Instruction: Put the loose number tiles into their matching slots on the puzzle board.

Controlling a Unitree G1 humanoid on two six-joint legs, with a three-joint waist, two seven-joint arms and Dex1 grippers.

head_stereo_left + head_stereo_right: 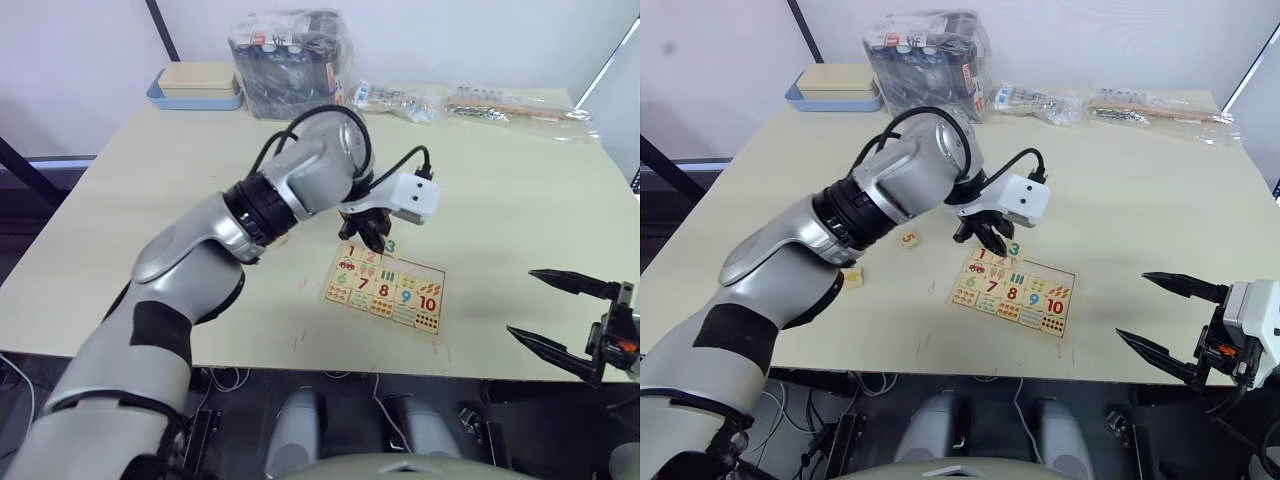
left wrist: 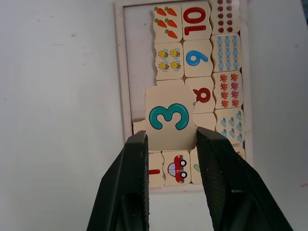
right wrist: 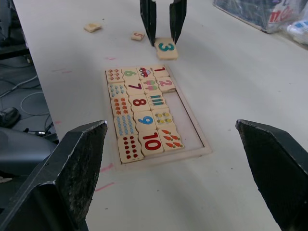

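Pinching 3 tile (image 2: 169,119) between left fingers (image 2: 136,166) above puzzle board (image 3: 192,126) | right fingers (image 3: 84,159) spread

The 3 tile (image 2: 168,118) covers part of the puzzle board (image 2: 126,72) — its slots there hidden.
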